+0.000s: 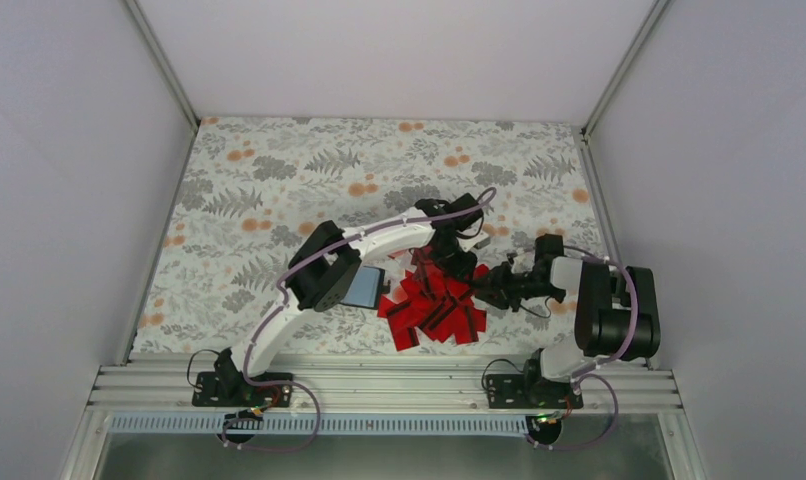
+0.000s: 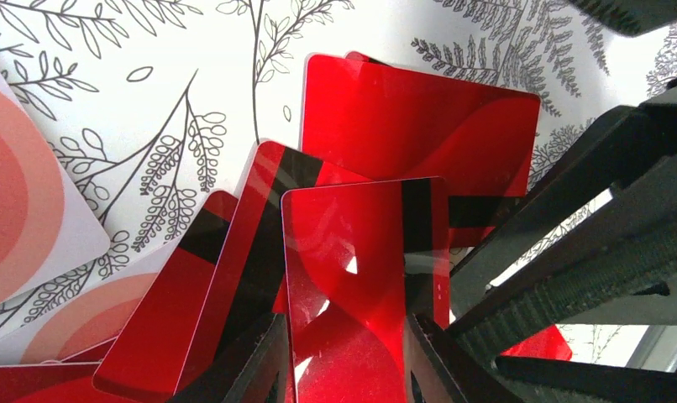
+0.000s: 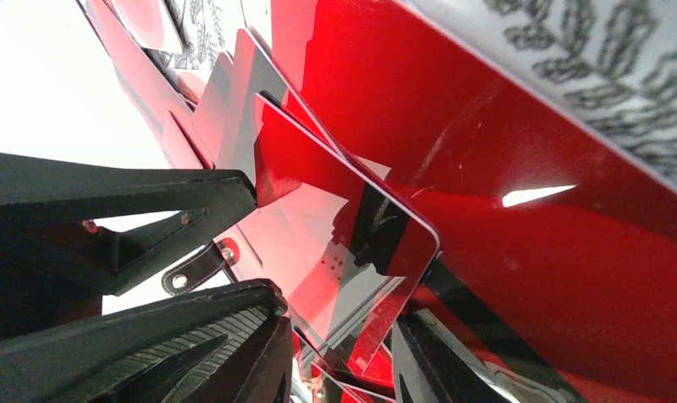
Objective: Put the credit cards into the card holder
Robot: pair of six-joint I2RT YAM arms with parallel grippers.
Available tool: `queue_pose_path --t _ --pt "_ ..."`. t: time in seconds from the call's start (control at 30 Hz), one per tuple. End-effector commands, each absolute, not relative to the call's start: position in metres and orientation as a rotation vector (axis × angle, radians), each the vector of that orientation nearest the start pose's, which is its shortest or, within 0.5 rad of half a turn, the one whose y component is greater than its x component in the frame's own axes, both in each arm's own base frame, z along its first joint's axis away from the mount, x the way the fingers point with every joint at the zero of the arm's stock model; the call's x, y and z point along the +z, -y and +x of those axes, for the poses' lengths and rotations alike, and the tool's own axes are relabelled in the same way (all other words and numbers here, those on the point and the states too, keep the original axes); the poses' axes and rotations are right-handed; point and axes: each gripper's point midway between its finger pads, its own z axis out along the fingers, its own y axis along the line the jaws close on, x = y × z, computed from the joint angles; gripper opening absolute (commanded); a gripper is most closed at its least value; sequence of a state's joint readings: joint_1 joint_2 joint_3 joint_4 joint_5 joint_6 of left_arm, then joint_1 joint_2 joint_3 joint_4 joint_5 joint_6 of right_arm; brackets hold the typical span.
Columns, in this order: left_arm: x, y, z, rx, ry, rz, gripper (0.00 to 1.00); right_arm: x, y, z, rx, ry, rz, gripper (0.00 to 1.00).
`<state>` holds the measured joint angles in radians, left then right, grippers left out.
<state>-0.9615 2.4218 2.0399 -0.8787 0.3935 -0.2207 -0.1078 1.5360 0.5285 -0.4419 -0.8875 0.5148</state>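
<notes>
Overhead, we are looking down on a cloth (image 1: 279, 180) printed with grey ferns and orange flowers, lying inside plain white walls (image 1: 69, 200), with a metal rail (image 1: 379, 385) running along the near edge where both arms are bolted. The credit cards (image 1: 434, 308) are lying fanned in a red heap near the front of the cloth. The card holder (image 1: 364, 288) is lying just left of them, showing a grey-blue panel and half hidden under the left arm. Only this view is showing the holder clearly; the left gripper (image 1: 449, 262) and right gripper (image 1: 487, 285) are meeting over the heap, too small here to read. The wrist views are giving us what it lacks: one card (image 2: 352, 252) is sitting across the gap between each gripper's own half-closed fingers, with the other gripper's ribbed fingers touching its side edge. We cannot tell whether either pincer is actually clamping that card or merely standing around it. At the left edge of the left wrist view, a pale rounded-corner shape with orange rings (image 2: 24, 210) is being cut off, and we cannot make out what it is. Glare is washing out much of the right wrist view.
</notes>
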Motion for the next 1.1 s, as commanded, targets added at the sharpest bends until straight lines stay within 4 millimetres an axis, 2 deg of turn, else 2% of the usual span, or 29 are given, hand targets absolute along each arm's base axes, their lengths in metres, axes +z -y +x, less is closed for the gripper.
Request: queue_pose_path --t 0.0,0.17,0.33,0.67,1.07 --pt "0.009 0.48 0.215 -0.909 -2.873 1.231 0.36 0.011 -0.11 0.231 1.37 -2.763 0.773 0.31" --pt "0.016 0.477 0.215 -1.089 -2.892 1.161 0.36 0.02 -0.113 0.236 1.404 -2.723 0.734 0.31" --pt "0.022 0.474 0.215 -1.22 -2.895 1.11 0.36 0.037 -0.116 0.245 1.453 -2.653 0.67 0.31" --pt "0.023 0.468 0.22 -1.254 -2.904 1.062 0.36 0.06 -0.118 0.251 1.474 -2.577 0.593 0.31" --pt "0.019 0.466 0.223 -1.265 -2.914 1.03 0.36 0.036 -0.118 0.243 1.475 -2.644 0.658 0.26"
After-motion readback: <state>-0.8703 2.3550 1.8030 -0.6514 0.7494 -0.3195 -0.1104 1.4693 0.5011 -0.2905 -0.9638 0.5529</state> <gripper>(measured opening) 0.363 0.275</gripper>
